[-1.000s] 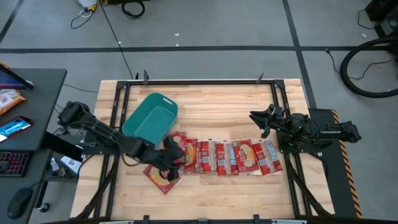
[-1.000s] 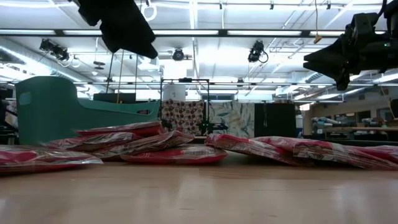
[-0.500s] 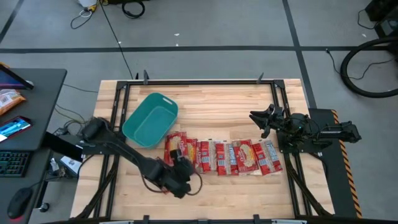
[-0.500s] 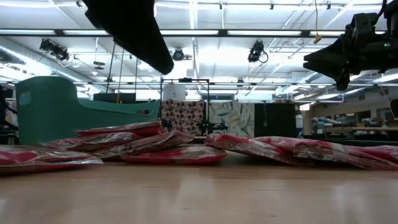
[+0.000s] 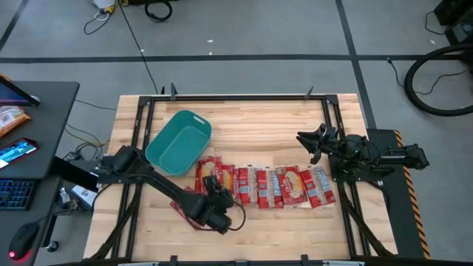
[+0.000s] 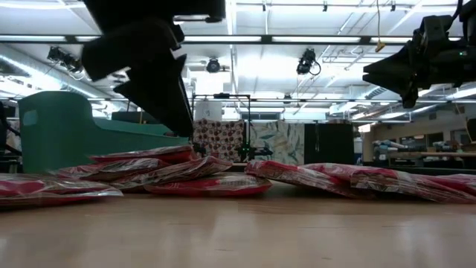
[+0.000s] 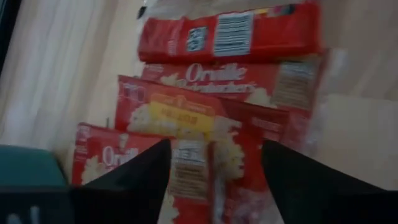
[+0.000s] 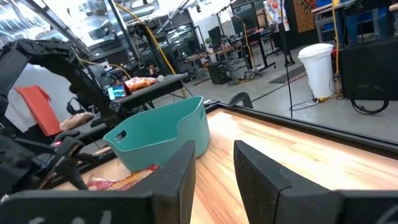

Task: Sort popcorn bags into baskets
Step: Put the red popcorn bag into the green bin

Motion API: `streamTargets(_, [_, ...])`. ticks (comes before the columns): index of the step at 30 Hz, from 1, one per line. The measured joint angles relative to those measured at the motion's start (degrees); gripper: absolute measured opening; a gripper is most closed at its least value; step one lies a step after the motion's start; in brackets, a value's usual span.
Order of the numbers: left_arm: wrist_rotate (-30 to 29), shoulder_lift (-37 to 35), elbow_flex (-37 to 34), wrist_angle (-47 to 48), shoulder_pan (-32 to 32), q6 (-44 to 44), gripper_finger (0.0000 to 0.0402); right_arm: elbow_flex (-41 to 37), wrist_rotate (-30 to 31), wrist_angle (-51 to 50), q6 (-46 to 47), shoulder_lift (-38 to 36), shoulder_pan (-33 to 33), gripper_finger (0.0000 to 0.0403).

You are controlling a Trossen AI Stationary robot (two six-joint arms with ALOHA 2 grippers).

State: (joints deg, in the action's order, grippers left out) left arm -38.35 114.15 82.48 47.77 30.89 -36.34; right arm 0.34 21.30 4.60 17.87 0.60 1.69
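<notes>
Left gripper (image 7: 214,180): fingers spread wide, holding nothing, low over the popcorn bags (image 5: 262,185).
Left arm: stretched from 9 o'clock toward the row's near end.
Basket (image 5: 177,142): at 11 o'clock of the bags.
Right gripper (image 5: 304,142): parted, empty, raised at 3 o'clock.

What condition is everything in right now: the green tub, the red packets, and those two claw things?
Teal basket: upright on the table, no bags inside.
Popcorn bags: lying flat in an overlapping row beside the basket.
Left end effector: open, hovering low over the bags at the row's left end, holding nothing.
Right end effector: open, raised off the table, waiting.
</notes>
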Motion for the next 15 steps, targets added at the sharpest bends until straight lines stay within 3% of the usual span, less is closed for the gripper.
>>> streamTargets(6, [-0.03, 0.39, -0.04, -0.04, -0.77, -0.01, 0.0276, 0.0, 0.0, 0.02, 0.02, 0.02, 0.0, 0.0115])
streamTargets(15, [-0.64, 0.39, -2.24, 1.37, -0.74, -0.58, 0.0233, 0.0, 0.0, 0.02, 0.02, 0.02, -0.01, 0.0115])
